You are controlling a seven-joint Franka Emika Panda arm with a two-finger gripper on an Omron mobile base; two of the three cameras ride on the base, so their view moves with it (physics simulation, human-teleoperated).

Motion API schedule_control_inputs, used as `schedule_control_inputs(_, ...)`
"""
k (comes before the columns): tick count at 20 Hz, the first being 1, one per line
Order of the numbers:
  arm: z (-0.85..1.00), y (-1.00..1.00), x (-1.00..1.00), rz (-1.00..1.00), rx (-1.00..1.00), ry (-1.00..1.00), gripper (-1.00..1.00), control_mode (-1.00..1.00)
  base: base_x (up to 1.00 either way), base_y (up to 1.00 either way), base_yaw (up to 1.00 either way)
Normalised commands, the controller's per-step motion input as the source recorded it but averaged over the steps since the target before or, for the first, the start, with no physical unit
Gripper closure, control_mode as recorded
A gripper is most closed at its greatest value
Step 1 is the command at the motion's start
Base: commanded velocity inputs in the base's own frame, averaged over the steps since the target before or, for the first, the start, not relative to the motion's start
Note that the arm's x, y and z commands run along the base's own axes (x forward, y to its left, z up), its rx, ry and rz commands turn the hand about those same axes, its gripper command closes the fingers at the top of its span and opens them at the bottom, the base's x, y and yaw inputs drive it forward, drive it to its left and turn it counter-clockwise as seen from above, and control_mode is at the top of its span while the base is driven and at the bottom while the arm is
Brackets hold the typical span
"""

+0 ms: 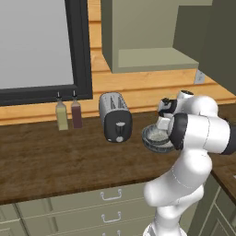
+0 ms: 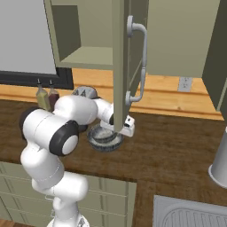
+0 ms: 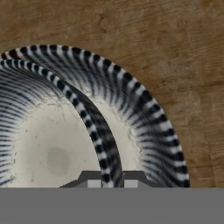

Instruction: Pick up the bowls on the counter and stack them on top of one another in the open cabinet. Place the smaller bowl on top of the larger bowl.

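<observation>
Overhead, tool (image 3: 109, 183) clamping smaller bowl (image 3: 52, 144) rim, larger bowl (image 3: 144, 113) beneath

The white arm (image 2: 66, 119) reaches from the lower left across the dark wood counter (image 2: 177, 142) toward a dark grey bowl (image 2: 104, 139) with a pale inside. The hand is partly hidden behind the edge of the open cabinet door (image 2: 122, 66), so its jaws cannot be made out. The door carries a curved silver handle (image 2: 141, 62). The cabinet (image 2: 86, 56) above has a flat shelf. Two bottles (image 2: 46, 97) stand by the wall. A toaster (image 2: 84, 93) peeks over the arm. A pale grey container (image 2: 220, 162) stands at the right edge, and a sink (image 2: 190, 215) lies at lower right
</observation>
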Motion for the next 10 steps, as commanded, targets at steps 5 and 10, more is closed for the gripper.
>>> schedule_control_inputs(5, -0.23, 0.0, 0.01, 0.0, -0.01, 0.0, 1.0, -1.0, 0.0, 0.0, 0.0)
schedule_control_inputs(10, -0.09, 0.0, 0.07, 0.0, 0.0, 0.0, -1.0, -1.0, 0.0, 0.0, 0.0)
